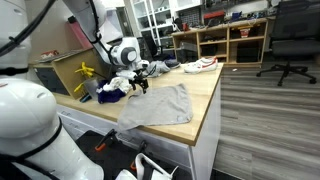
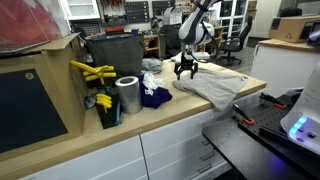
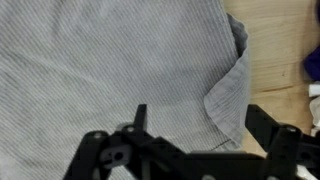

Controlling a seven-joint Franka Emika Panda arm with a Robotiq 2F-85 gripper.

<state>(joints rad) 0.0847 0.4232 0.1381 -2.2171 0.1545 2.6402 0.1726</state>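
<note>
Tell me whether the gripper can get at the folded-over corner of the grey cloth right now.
Probably yes. The gripper hangs open right over the grey cloth; in the wrist view the folded-over corner lies bare between its fingers, with nothing in the way.

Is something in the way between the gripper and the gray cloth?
No, nothing visible is. The open gripper hangs right over the cloth, near its folded corner, with only air between them. The blue rag lies off to the side on the counter.
</note>
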